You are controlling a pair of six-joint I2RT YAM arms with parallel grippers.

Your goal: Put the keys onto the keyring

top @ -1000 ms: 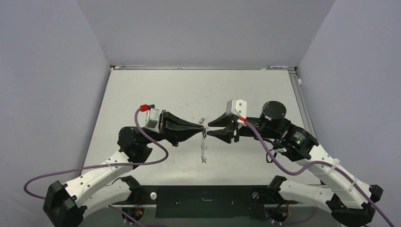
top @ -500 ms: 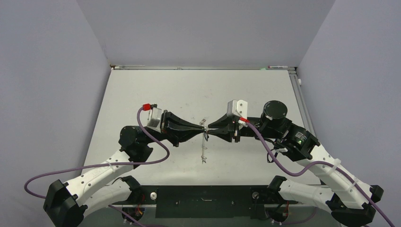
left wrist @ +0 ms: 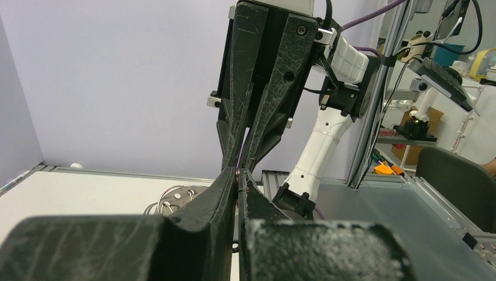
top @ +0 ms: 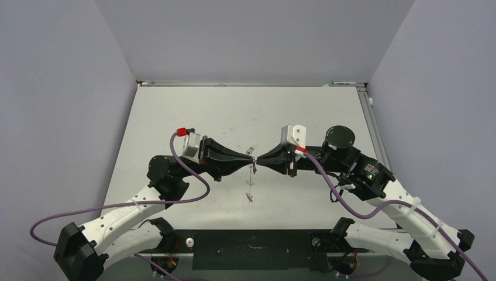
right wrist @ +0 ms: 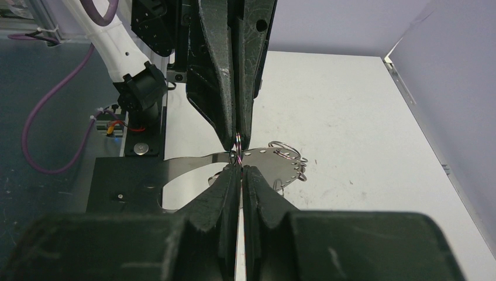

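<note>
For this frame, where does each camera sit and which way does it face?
Top external: fixed above and behind the robot, looking down on the table; left arm and right arm show, left gripper and right gripper tip to tip.
Left wrist: on the left arm, looking along its own fingers at the right gripper opposite.
Right wrist: on the right arm, looking along its own fingers at the left gripper opposite.
Shared: both wrist views show the small wire loop pinched between the tips and the keyring near them.

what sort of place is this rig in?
Probably a robotics lab test cell: a white table boxed in by plain grey panels, with aluminium framing and a dark chair beyond it in the left wrist view.
</note>
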